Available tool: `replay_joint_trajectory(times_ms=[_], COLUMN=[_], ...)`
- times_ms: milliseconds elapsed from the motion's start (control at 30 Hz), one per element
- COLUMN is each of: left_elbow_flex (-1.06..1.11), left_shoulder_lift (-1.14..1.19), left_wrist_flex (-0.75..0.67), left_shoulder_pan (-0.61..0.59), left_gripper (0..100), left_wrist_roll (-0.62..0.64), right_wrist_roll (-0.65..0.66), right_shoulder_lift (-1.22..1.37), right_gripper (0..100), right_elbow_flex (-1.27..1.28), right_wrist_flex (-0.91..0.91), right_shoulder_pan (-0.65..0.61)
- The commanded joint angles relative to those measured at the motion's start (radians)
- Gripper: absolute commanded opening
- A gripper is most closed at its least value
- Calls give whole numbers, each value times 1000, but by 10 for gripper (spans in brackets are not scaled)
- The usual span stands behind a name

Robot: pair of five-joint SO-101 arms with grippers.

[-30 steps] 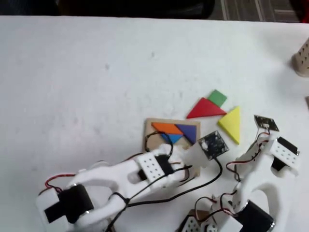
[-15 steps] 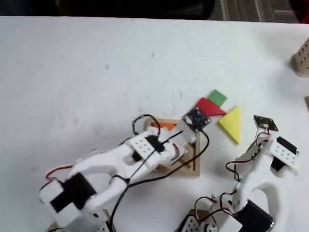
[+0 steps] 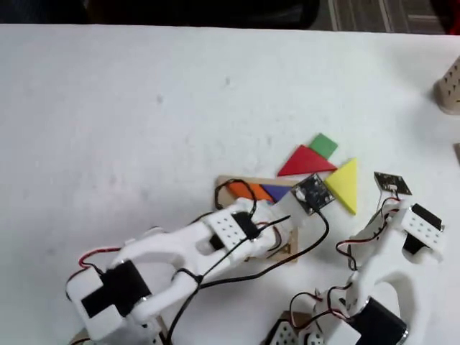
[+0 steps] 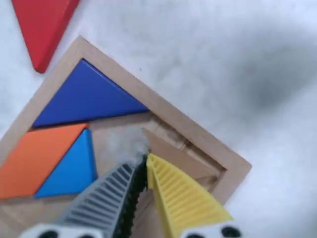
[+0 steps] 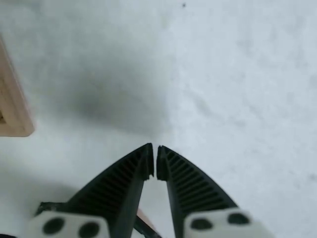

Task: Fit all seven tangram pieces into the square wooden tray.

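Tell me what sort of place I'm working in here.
Probably a tabletop robotics bench: a plain white table, a wooden tray holding tangram pieces, a red triangle and yellow triangle loose beside it, and small white arms with exposed wires.

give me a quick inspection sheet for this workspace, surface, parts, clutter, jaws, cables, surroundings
surface: white table, no spills, a few faint marks seen
job's things: wooden tray holds the orange piece, dark blue triangle and light blue triangle; red triangle, green square and yellow triangle lie on the table beside it
clutter: tan perforated object at the table's edge
jaws: left set shut, tips over the tray's bare floor; right set shut over bare table
cables: black cable hangs loose from the left arm near the tray; red and black wires on both arms
surroundings: dark floor beyond the far edge
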Motion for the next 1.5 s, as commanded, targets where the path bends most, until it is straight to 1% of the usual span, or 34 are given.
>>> replay_joint_trajectory(times_ms=[0,433,733,933,1067,1133,1233,1300,1400,1467], left_elbow_flex=[-51,-49,-48,-61,-74,-71,-69,-51,15,55], left_shoulder_lift=[-4,-4,-2,-13,-56,-117,-196,-209,-208,-206], left_wrist_flex=[3,-32,-32,-32,-14,48,169,235,242,207], left_shoulder_pan=[22,41,116,84,25,1,-16,-16,-8,1], left_gripper=[24,24,24,24,24,24,24,24,24,24], left_wrist_roll=[11,11,11,11,12,44,129,169,210,230], right_wrist_roll=[17,18,18,15,15,15,17,17,17,17], right_shoulder_lift=[-35,-35,-35,-35,-35,-35,-35,-35,-35,-35], right_gripper=[17,17,17,17,17,17,17,17,17,17], right_elbow_flex=[-8,-8,-8,-8,-8,-8,-8,-8,-8,-8], right_wrist_flex=[-8,-8,-10,-10,-10,-10,-10,-10,-10,-10], right_shoulder_pan=[7,10,8,8,8,8,8,8,8,8])
